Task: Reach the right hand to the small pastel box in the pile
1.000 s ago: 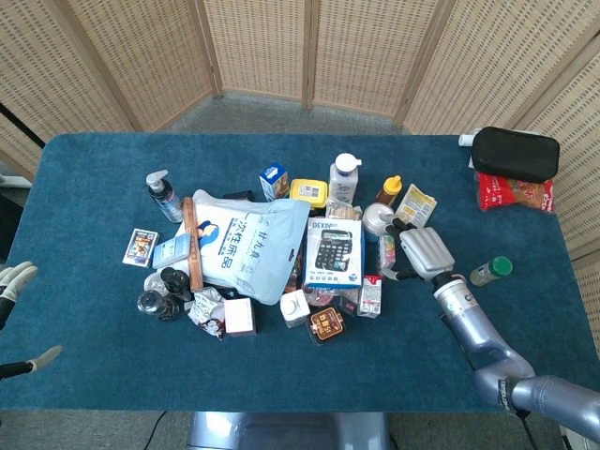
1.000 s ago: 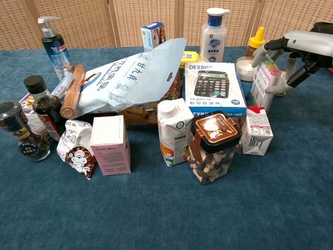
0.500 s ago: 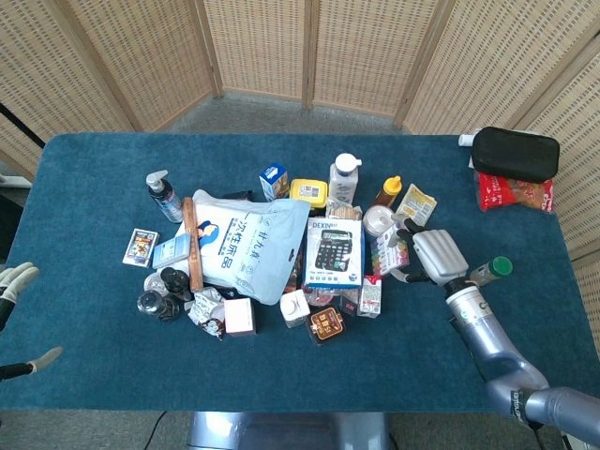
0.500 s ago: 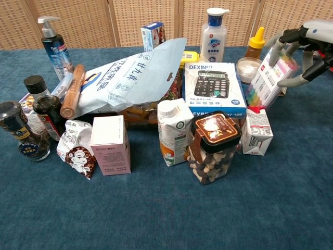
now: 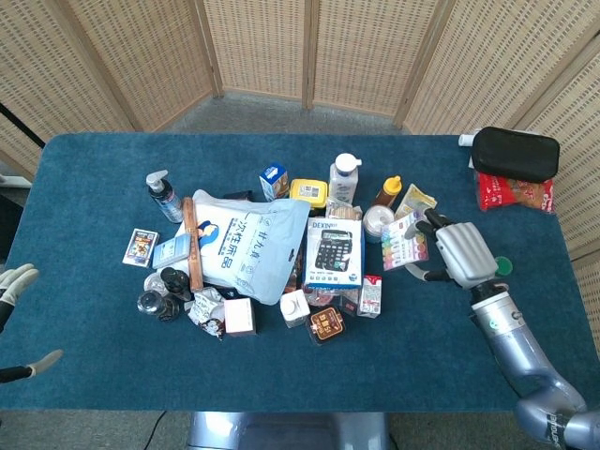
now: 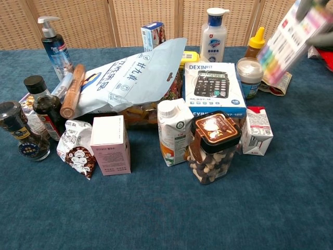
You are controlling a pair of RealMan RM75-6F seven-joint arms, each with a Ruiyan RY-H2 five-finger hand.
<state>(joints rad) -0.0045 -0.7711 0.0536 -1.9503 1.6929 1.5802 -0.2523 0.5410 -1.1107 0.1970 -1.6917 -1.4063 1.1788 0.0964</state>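
The small pastel box [image 5: 406, 241], white with a row of coloured stripes, is off the table just right of the pile, tilted. My right hand [image 5: 459, 255] grips it from its right side, fingers wrapped around it. In the chest view the same box [image 6: 291, 39] shows blurred and raised at the upper right, to the right of the yellow-capped bottle [image 6: 255, 44]; the hand itself is almost entirely out of that frame. My left hand [image 5: 14, 281] sits at the far left edge of the head view, off the table, fingers apart and holding nothing.
The pile holds a calculator box [image 5: 336, 251], a blue-white bag [image 5: 246, 244], a pink box [image 5: 240, 316], cartons, jars and bottles. A black pouch [image 5: 515, 153] and a red packet [image 5: 516, 194] lie at the back right. A green-capped bottle [image 5: 502, 265] lies behind the right hand.
My right hand has taken hold of the pastel box at the pile's right edge and lifted it up and to the right, away from the pile. The left hand has stayed put.
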